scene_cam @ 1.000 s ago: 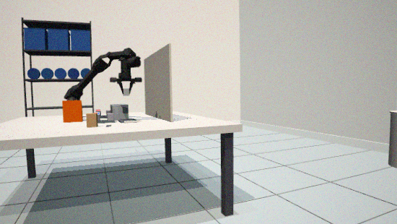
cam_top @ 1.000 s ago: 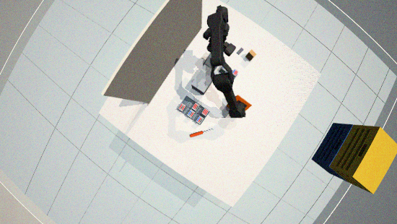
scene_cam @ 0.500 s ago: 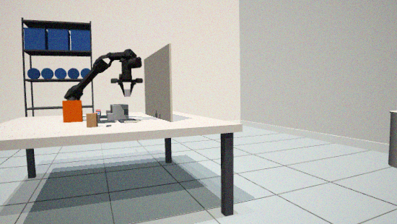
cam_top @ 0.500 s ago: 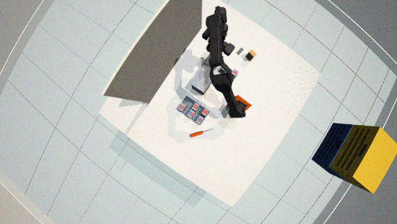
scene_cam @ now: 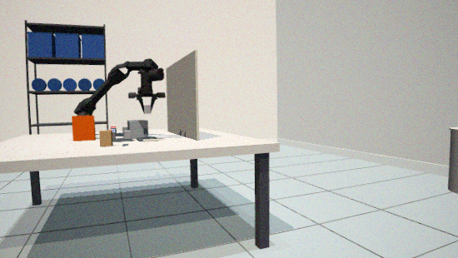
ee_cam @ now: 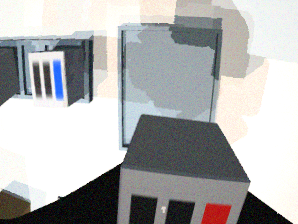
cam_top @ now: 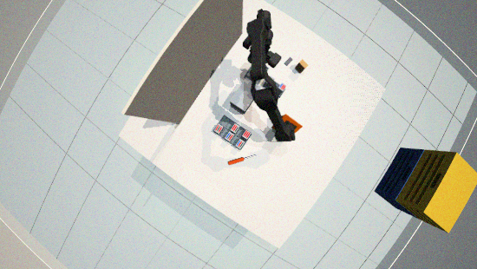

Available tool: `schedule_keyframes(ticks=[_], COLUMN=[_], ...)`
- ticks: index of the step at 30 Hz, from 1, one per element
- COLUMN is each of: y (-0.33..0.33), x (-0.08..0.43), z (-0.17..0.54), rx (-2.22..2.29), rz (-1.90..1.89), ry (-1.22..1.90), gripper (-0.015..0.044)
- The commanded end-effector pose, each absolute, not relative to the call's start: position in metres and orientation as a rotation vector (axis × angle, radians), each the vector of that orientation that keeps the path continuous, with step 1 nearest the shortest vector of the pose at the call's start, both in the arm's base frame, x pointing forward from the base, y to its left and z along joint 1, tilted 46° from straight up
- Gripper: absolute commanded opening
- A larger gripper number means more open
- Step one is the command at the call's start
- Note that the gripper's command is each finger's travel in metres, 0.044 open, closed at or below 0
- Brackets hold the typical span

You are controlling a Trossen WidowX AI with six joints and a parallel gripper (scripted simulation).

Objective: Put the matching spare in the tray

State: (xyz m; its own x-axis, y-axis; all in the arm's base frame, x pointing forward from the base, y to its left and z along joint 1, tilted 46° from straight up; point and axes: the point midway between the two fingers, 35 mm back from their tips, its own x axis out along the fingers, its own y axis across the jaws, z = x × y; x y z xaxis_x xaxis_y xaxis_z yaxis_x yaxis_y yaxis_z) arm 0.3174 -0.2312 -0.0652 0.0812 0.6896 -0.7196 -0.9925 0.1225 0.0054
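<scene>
My gripper is shut on a grey spare, held well above the table. Its pale face in the wrist view carries two black stripes and a red one. The tray is a shallow grey rectangle with a thin rim, empty, beyond the held spare; the spare overlaps its near edge. In the top view the arm covers the fingertips. A spare with black, black and blue stripes stands in a holder left of the tray. A grey housing stands on the table; the mounted unit's back code is not readable.
A rack holds several striped spares. An orange-handled screwdriver lies beyond it. A tall panel stands along one side. A tan block and a small dark piece lie on the other side.
</scene>
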Motion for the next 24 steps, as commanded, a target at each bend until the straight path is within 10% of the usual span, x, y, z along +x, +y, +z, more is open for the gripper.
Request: schedule_keyframes(ticks=[1,24], y=[-0.228,-0.217], x=[0.318,0.322], z=[-0.068,-0.082], rx=[-0.57,-0.57], rz=[1.363,1.362], ry=[0.658,0.658], gripper=[0.0,0.0])
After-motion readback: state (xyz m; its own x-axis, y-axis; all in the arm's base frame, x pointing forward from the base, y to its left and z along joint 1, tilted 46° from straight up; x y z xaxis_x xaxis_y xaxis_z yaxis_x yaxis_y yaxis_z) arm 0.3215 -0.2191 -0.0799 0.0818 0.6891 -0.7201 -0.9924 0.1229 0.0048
